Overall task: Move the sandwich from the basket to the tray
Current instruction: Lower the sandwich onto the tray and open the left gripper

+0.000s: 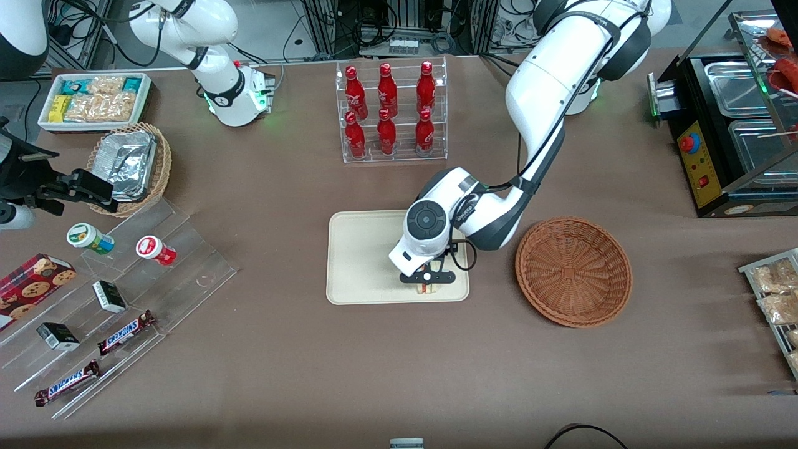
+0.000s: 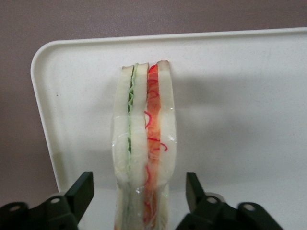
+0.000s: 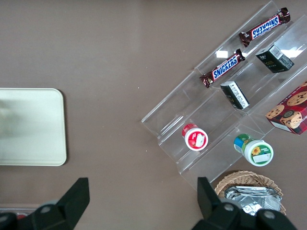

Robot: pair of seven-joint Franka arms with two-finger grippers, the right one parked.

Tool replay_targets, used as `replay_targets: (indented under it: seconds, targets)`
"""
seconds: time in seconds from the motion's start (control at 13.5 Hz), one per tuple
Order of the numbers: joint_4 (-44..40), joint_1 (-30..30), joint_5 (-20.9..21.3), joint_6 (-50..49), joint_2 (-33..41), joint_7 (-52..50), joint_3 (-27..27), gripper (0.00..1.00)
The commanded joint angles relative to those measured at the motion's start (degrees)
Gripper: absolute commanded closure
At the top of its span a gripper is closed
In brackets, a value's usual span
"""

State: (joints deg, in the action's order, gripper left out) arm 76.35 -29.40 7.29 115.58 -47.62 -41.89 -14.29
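Since the sandwich (image 2: 144, 143) stands on the tray (image 1: 355, 274) and the basket (image 1: 573, 271) sits bare, I judge only retreat remains — gripper (image 1: 427, 282) released, fingers (image 2: 79, 191) apart beside it.

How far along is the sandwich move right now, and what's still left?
Nearly done. The basket is empty, and the sandwich stands on edge on the tray, at the tray edge nearer the front camera. In hand: the gripper is low over the tray with its fingers spread either side of the sandwich, a gap showing on each side, so it looks released. Left: lift the arm clear.
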Motion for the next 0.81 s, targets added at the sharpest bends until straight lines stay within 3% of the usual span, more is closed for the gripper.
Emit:
replay_targets:
  seconds: [0.0,0.74]
  targets:
    - [0.2,-0.6,1.0,0.3,0.9,-1.2,0.6,0.00]
    - [-0.5,0.3,0.7,-1.3,6.1,-2.6,1.1,0.00]
